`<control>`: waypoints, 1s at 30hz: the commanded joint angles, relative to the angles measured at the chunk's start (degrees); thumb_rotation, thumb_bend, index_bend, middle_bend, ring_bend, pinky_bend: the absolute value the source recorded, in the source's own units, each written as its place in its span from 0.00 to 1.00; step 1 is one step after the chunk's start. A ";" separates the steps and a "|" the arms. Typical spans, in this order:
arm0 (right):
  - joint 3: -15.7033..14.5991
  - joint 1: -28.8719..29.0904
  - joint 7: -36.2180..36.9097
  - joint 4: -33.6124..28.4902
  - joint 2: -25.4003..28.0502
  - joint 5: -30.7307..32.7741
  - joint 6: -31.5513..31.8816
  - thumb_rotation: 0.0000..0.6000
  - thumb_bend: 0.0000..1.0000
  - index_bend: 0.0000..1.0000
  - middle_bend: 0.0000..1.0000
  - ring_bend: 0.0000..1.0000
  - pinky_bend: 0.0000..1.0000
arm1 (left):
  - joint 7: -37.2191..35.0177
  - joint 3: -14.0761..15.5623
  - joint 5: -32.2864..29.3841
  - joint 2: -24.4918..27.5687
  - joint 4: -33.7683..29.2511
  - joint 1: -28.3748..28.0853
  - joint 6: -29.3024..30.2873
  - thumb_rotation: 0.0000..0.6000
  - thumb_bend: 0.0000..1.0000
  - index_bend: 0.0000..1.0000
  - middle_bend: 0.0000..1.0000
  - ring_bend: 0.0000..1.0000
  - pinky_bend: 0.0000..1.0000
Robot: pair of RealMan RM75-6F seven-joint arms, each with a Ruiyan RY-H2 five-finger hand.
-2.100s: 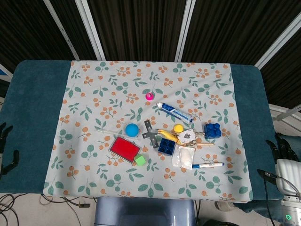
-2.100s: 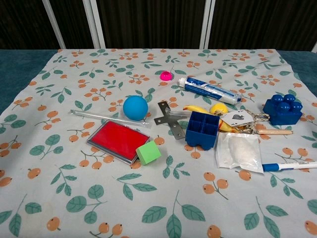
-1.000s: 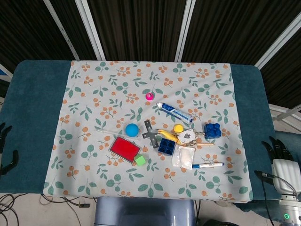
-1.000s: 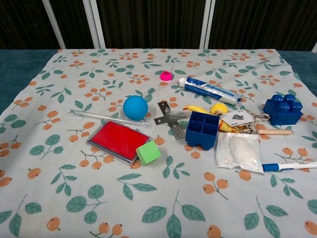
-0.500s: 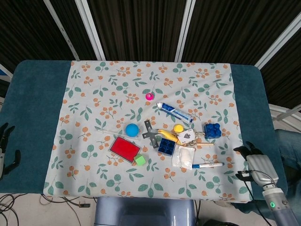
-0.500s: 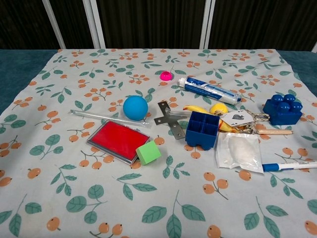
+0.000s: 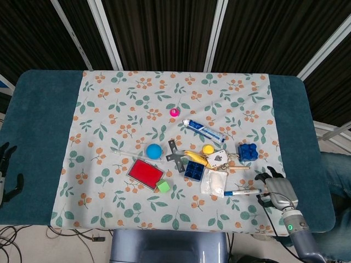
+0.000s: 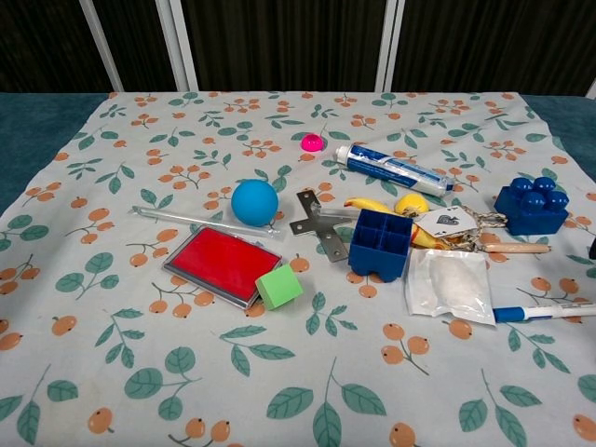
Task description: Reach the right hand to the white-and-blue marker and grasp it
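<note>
Floral cloth covers the desk (image 7: pixel 33 109); the left robot hand (image 7: pixel 6 170) idles off its edge, holding nothing. Rightward, the white-and-blue marker (image 7: pixel 242 192) lies untouched, while the right robot hand (image 7: pixel 276 189) has slid in just beside it, fingers apart, empty.

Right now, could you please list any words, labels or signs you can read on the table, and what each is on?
No words are legible.
Toothpaste tube: blue printing, too blurred to read.
Playing card: a black spade sign, no readable number.
White-and-blue marker: no readable print.
</note>
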 commanded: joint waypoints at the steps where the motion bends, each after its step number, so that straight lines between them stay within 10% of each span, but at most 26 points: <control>1: -0.75 -0.25 0.48 2.99 -3.38 -1.37 1.76 1.00 0.24 0.36 0.34 0.11 0.24 | -0.08 -0.05 -0.08 0.01 0.06 0.02 0.04 1.00 0.52 0.09 0.00 0.02 0.04; 30: -1.93 0.94 1.77 9.51 -10.63 -5.63 3.30 1.00 0.34 0.47 0.42 0.14 0.24 | 0.31 -0.06 -0.57 0.01 0.01 -0.13 -0.40 1.00 0.52 0.09 0.00 0.02 0.04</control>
